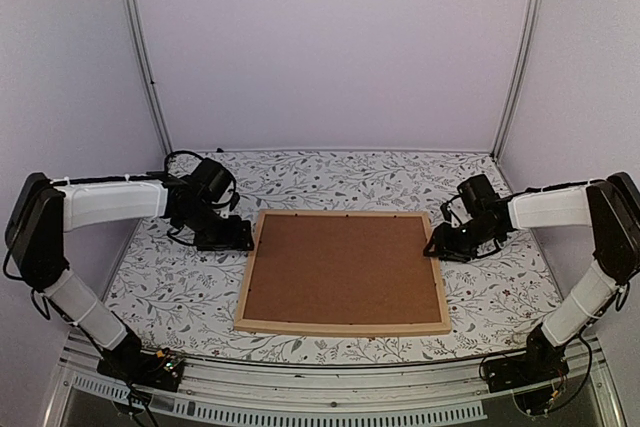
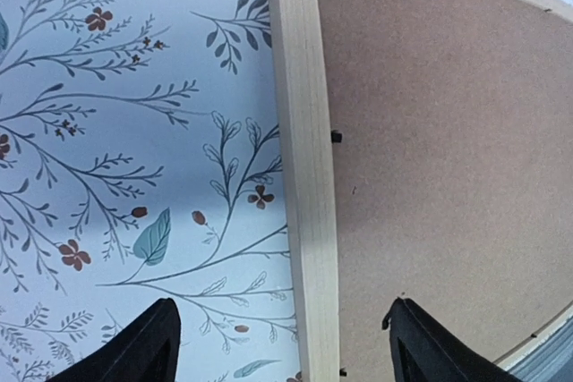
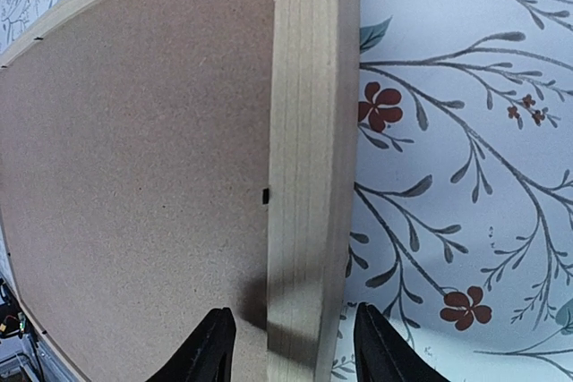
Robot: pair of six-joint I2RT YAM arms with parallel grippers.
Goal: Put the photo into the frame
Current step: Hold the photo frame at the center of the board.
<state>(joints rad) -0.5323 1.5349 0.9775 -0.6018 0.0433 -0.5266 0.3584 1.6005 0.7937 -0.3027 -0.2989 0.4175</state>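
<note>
The light wood frame lies flat in the middle of the table with a brown backing board filling it. The photo is hidden. My left gripper is at the frame's left rail. In the left wrist view this gripper is open wide, one finger over the tablecloth and one over the board. My right gripper is at the right rail. In the right wrist view it straddles the rail, open, with a gap on each side.
A floral tablecloth covers the table. White walls and metal posts close in the back and sides. Small black tabs sit along the inner edge of the rails.
</note>
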